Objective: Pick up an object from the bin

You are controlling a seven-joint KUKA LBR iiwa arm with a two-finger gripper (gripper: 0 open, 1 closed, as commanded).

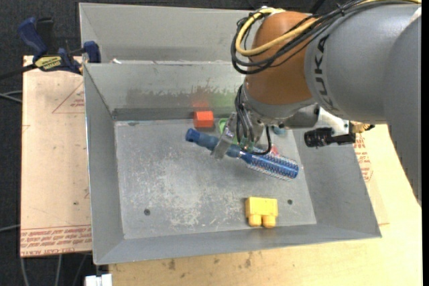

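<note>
Lying aslant on the floor of the bin (167, 211), a blue brush (268, 163) is the thing nearest the gripper (233, 138). Its long axis runs from upper left to lower right. The plain handle end points up and left toward the back wall, and the bristled head points down and right toward the right wall. The brush sits a little right of the floor's middle, flat on the metal.

The gripper hangs over the handle's middle stretch, right at the brush, with the arm's orange cover (281, 57) and its looped cables above it. From this angle I cannot tell how far the gripper is open, or whether it has hold of the brush.

Besides the brush, the bin holds a few loose things, well spread out. A small orange block (204, 119) stands at the foot of the back wall, just above the handle end and apart from it. A small green thing (223, 122) peeks out just right of the orange block, mostly hidden by the gripper. A yellow block (261, 211) lies near the front wall, below the bristled head and well clear of it.

The left half of the floor is bare metal, and so is the front left corner. The bristled head is near the right wall without touching it.
</note>
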